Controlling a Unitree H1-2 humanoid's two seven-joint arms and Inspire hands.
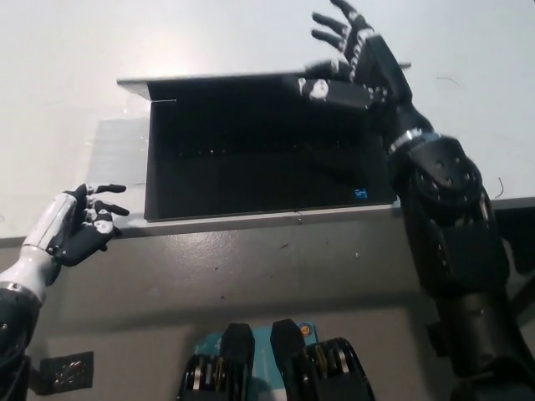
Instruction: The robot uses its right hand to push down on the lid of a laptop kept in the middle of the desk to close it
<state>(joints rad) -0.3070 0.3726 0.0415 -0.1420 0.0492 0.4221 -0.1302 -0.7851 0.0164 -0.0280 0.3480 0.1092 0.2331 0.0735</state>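
pressing on a half-lowered laptop lid

resting nearest the camera, at the lower left, the white left hand sits just off the front edge of the table, palm turned inward, its fingers loosely curled and apart, holding nothing. it lies just beside the laptop's front left corner without touching it.

beyond the grey front strip of the table lies the laptop, set in the middle, its base flat and its front edge running along the line where the grey strip meets the white surface. the keyboard deck is dark; rows of keys show only faintly, and a small blue sticker sits near the front right corner of the deck.

the black right arm comes up from the lower right, passing along the laptop's right side and reaching over its far right corner.

farther back, the lid is tilted well forward over the deck, so that only a narrow dark band of screen shows under its thin pale top edge. the right hand is on the lid's upper right part: the thumb lies across the screen side, while the other fingers spread apart above and behind the top edge, clamped on nothing. whether the palm touches the lid's back i cannot tell.

past the lid, the white table continues to the far edge.
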